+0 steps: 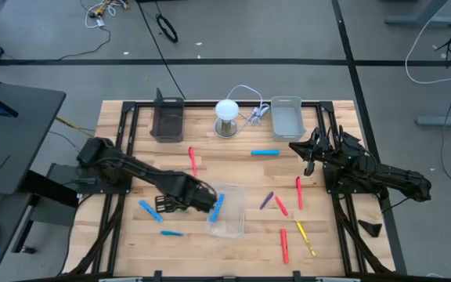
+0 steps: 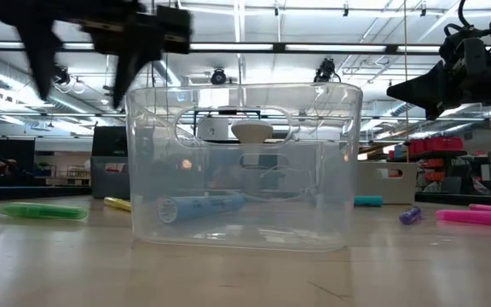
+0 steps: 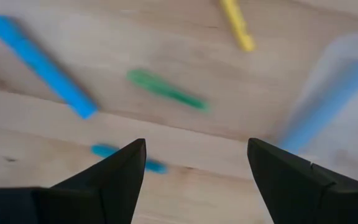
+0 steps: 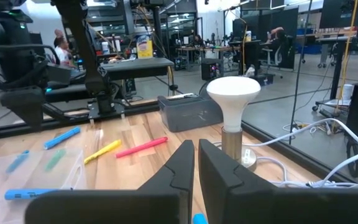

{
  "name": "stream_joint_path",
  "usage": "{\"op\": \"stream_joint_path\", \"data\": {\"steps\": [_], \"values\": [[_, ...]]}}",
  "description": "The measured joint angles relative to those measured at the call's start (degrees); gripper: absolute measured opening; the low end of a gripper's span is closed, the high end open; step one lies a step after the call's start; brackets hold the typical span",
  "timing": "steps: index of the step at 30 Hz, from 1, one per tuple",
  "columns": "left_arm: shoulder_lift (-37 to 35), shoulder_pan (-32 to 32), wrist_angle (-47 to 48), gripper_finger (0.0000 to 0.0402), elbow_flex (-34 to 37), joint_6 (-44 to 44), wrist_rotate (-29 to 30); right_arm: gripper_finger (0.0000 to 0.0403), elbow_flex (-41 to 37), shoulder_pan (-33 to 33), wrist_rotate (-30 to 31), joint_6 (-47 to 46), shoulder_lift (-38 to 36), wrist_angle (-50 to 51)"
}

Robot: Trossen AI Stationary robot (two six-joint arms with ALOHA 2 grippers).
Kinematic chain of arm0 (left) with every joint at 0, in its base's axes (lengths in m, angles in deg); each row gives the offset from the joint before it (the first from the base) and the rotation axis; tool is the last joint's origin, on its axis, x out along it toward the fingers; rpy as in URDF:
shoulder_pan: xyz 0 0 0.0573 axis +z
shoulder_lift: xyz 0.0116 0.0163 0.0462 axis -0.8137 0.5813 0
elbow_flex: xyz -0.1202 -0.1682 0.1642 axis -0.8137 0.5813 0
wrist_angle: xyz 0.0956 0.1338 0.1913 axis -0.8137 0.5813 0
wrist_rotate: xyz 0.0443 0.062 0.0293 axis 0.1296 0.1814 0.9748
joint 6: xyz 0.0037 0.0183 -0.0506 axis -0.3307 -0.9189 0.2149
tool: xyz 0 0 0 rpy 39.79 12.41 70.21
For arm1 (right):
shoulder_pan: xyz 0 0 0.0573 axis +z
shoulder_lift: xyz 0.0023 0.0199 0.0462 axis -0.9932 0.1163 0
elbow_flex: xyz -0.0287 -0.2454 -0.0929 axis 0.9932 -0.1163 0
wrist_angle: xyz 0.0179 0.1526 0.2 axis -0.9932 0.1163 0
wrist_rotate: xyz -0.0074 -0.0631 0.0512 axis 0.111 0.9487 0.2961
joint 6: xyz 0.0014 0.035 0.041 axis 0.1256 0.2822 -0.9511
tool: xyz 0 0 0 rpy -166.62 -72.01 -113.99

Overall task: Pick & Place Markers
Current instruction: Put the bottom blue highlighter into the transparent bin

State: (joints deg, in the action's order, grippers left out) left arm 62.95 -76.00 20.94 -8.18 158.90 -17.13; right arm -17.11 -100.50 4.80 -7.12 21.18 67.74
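Note:
Several markers lie flat on the wooden table: blue ones (image 1: pixel 149 210) (image 1: pixel 171 233) near my left gripper, red (image 1: pixel 193 160), blue (image 1: pixel 265 153), and red, purple and yellow ones (image 1: pixel 284 244) at the right. One blue marker (image 2: pixel 199 206) lies inside the clear tray (image 2: pixel 331 170). My left gripper (image 3: pixel 194 168) hangs open, pointing down, above the table just left of the clear tray (image 1: pixel 237 227). Below it lie a green marker (image 3: pixel 166 90), a blue one (image 3: pixel 42 65) and a yellow one (image 3: pixel 238 25). My right gripper (image 4: pixel 196 162) waits shut at the table's right side (image 1: pixel 308 160).
A black tray (image 1: pixel 167 121), a white-topped lamp (image 1: pixel 227 113) with its cable, and a grey tray (image 1: pixel 286 117) stand along the far edge. The arm frames run down both table sides.

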Motion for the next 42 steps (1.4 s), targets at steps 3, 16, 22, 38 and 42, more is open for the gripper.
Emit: {"op": "stream_joint_path", "data": {"steps": [3,16,22,38,42], "values": [[-2.9,-2.4,-0.6,0.0288,3.7,4.1,-0.1,0.0029,0.0,0.0,0.0,0.0,0.0,0.0],[-11.7,-9.3,-3.7,0.0288,15.5,14.8,-0.1,0.0029,0.0,0.0,0.0,0.0,0.0,0.0],[-16.0,-9.6,-7.7,0.0288,21.8,15.0,0.0,0.0029,0.0,0.0,0.0,0.0,0.0,0.0],[-25.5,-12.7,-12.5,0.0288,33.0,16.3,-0.1,0.0029,0.0,0.0,0.0,0.0,0.0,0.0],[-27.4,-13.0,-13.2,0.0288,35.1,16.4,0.0,0.0029,0.0,0.0,0.0,0.0,0.0,0.0]]}}
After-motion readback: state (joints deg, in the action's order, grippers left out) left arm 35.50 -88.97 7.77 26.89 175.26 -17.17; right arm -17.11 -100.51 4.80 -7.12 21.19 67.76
